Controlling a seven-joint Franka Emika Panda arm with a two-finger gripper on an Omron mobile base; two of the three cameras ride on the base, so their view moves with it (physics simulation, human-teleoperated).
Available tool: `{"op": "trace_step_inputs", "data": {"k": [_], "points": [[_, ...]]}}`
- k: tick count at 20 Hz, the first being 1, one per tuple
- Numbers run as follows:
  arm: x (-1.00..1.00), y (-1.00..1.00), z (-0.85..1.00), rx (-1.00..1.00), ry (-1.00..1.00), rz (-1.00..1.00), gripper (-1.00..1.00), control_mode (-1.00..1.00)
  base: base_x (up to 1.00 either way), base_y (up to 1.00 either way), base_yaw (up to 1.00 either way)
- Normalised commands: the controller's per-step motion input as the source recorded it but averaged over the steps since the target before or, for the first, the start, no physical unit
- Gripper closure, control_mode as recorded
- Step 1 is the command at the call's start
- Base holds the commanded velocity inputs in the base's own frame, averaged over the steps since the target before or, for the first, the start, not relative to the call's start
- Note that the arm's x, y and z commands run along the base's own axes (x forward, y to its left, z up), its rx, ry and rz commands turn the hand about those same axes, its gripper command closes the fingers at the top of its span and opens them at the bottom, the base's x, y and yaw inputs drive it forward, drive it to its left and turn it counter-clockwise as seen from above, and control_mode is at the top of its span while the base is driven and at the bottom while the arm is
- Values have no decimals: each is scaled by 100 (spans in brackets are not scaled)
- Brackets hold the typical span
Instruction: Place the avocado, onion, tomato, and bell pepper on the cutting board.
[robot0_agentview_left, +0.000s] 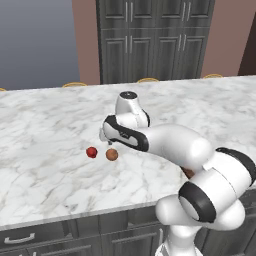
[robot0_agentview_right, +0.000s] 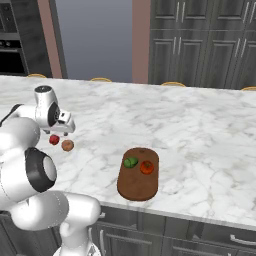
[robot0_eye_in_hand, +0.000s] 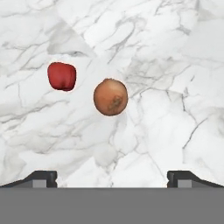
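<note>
The tan onion rests on the marble counter. Close on its left lies the crimson, blocky bell pepper. My gripper hovers above these two, open and holding nothing, its fingertips set wide apart. Further right, near the counter's front edge, is the dark reddish-brown cutting board. The green avocado and the orange-red tomato sit side by side on its far half. In the left base view my arm hides most of the board.
The marble counter stretches wide around the produce. Dark cabinets stand behind it, and chair backs peek over its far edge. An oven is at the far left.
</note>
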Motion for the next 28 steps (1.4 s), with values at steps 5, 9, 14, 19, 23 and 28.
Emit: {"op": "trace_step_inputs", "data": {"k": [5,9,14,19,23,28], "points": [[28,5,-15,0,6,-6,-100,-100,0,0,0],[27,16,-23,0,8,-5,-100,-100,0,0,0],[30,15,-23,0,8,-5,-100,-100,0,0,0],[25,4,-20,0,5,-4,-100,-100,0,0,0],[21,4,-21,0,5,-4,-100,-100,0,0,0],[16,1,-20,0,3,-4,-100,-100,0,0,0]]}}
